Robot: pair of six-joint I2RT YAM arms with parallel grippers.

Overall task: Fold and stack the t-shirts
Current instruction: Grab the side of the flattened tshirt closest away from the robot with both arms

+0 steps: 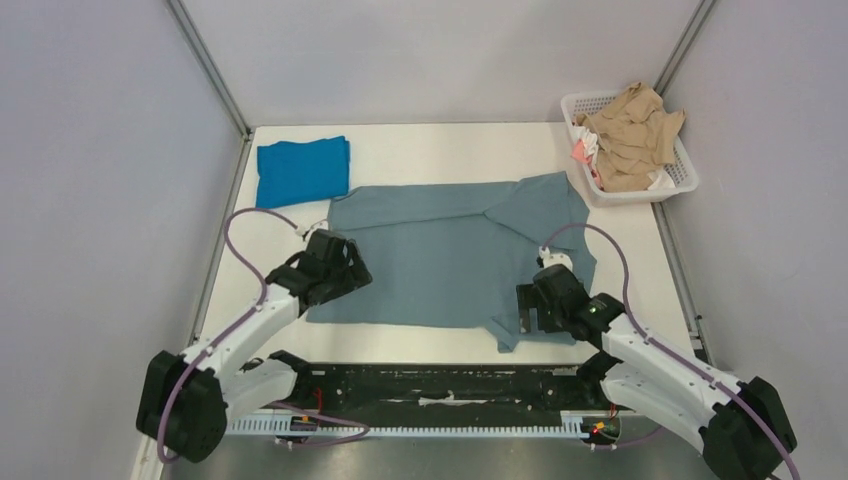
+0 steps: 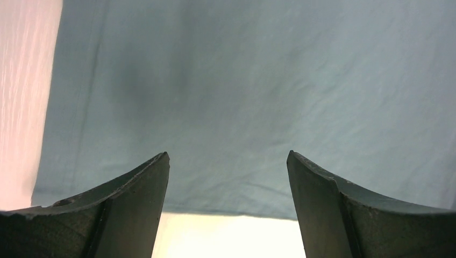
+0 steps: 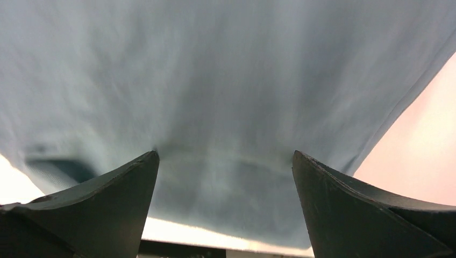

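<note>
The large slate grey-blue t-shirt (image 1: 450,255) lies spread flat across the middle of the table, one sleeve folded in at the upper right. The cobalt blue t-shirt (image 1: 302,170) lies folded at the far left. My left gripper (image 1: 340,262) is open over the grey-blue shirt's near left edge; in the left wrist view (image 2: 228,161) its jaws stand wide apart over the cloth (image 2: 258,97), holding nothing. My right gripper (image 1: 540,300) is open over the shirt's near right corner; in the right wrist view (image 3: 226,158) cloth (image 3: 215,80) fills the space beyond the spread jaws.
A white lattice basket (image 1: 681,180) with tan and white clothes stands at the far right corner. Grey walls enclose the table on three sides. The dark base rail (image 1: 430,385) runs along the near edge.
</note>
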